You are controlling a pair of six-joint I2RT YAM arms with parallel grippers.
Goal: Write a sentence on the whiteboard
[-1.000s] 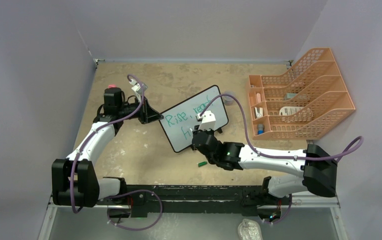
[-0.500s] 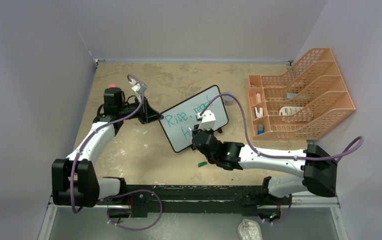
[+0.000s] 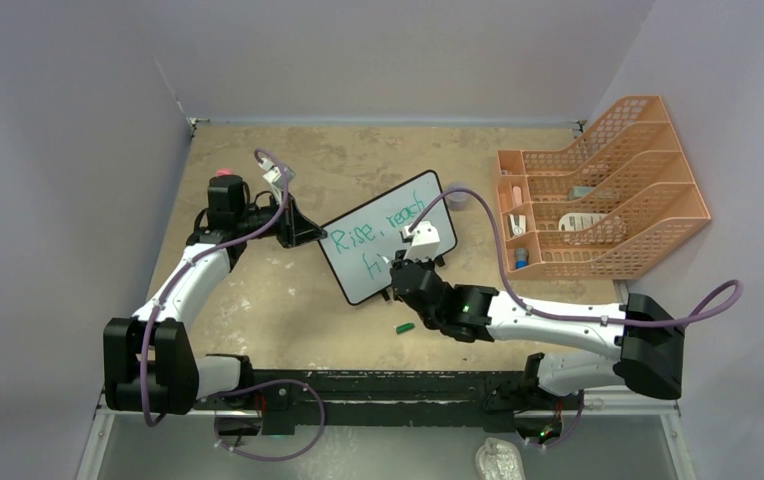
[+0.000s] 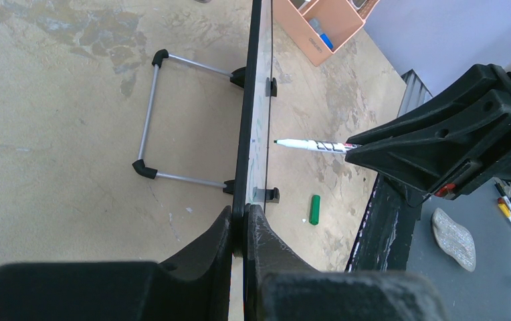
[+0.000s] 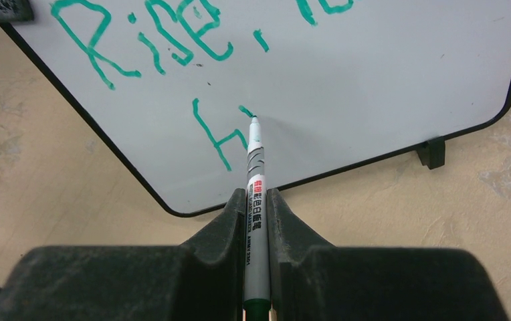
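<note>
My left jaws pinch the whiteboard's (image 3: pixel 358 275) left edge mid-counter (image 3: pixel 258 310); their camera sees it edge-on. My right jaws pinch the marker (image 5: pixel 256 194), tip at the sentence's (image 5: pixel 166 47) second line. Only overhead shows "reach".

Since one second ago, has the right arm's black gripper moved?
Yes. The right gripper, with its white marker, shifted slightly right toward the orange mesh file rack; the black-framed whiteboard stayed put.

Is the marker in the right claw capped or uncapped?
Uncapped: the marker shows a bare tip at the whiteboard, and a green cap lies on the table.
</note>
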